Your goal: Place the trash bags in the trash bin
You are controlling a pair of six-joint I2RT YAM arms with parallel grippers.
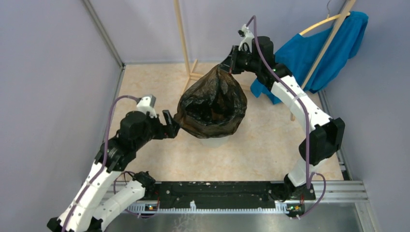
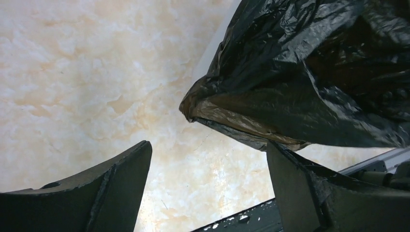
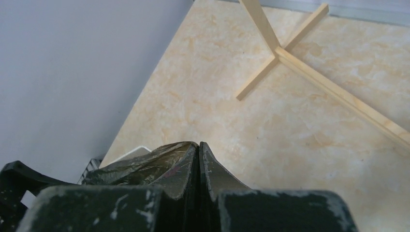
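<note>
The black glossy trash bag [image 1: 212,104] hangs over the white trash bin [image 1: 212,141], which shows only as a sliver below the bag. My right gripper [image 1: 228,65] is shut on the bag's top and holds it up in a peak; in the right wrist view the jaws [image 3: 198,147] pinch the plastic [image 3: 145,164]. My left gripper [image 1: 170,123] is open at the bag's left edge, empty. In the left wrist view its fingers [image 2: 205,166] stand wide apart below a brownish stretched corner of the bag [image 2: 232,108].
A wooden rack [image 1: 188,58] with a cross foot [image 3: 280,53] stands behind the bin. A blue garment [image 1: 319,50] hangs on a hanger at the back right. Grey walls close in the left and right. A black rail [image 1: 217,193] runs along the near edge.
</note>
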